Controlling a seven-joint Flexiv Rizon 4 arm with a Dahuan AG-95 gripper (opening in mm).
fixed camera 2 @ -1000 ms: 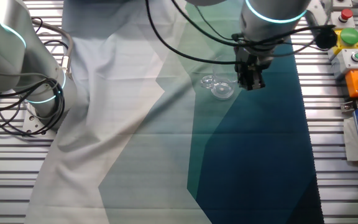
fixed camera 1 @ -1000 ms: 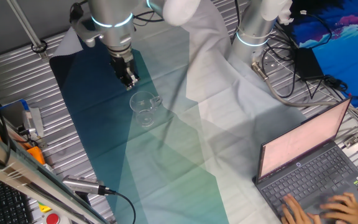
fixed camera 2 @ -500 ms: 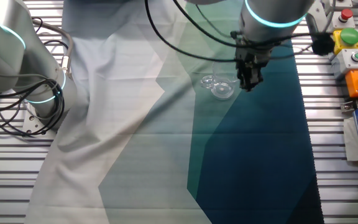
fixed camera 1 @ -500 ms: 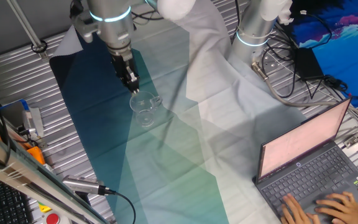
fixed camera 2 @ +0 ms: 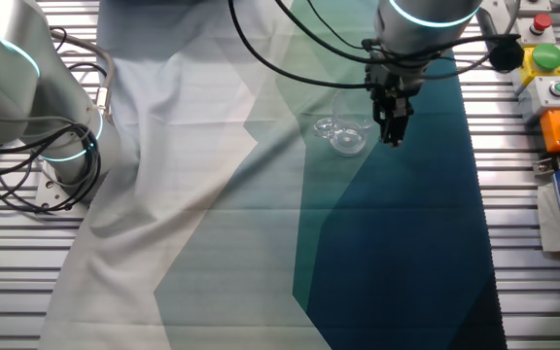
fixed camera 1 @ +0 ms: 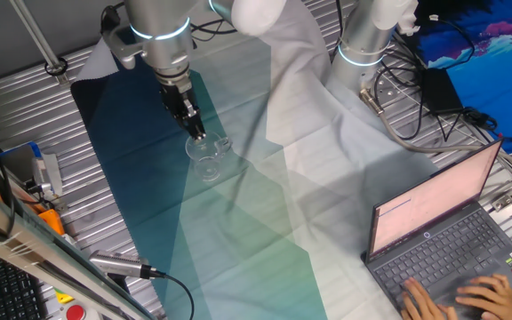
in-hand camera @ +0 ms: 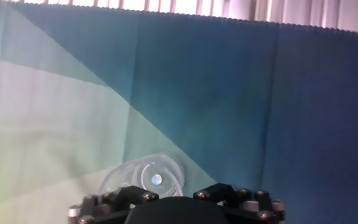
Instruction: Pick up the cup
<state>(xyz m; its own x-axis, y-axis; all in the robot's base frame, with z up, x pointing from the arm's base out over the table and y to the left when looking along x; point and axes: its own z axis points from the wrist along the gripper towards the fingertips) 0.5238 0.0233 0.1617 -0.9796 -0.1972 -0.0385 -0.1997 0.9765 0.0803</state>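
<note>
The cup (fixed camera 1: 206,156) is small, clear and colourless and rests on the blue-green cloth (fixed camera 1: 140,169). It also shows in the other fixed view (fixed camera 2: 345,137) and at the bottom of the hand view (in-hand camera: 146,177), partly hidden by the hand's black body. My gripper (fixed camera 1: 195,130) hangs just above the cup's far-left rim. In the other fixed view the gripper (fixed camera 2: 394,133) is right beside the cup, on its right. The fingers look slightly parted and hold nothing.
A second robot base (fixed camera 1: 363,44) with cables stands at the back. A person types on a laptop (fixed camera 1: 443,240) at the right. A control box with buttons (fixed camera 2: 552,87) sits beside the cloth. White cloth (fixed camera 2: 163,175) covers part of the table.
My gripper has moved closer to the cup. The cup has not moved.
</note>
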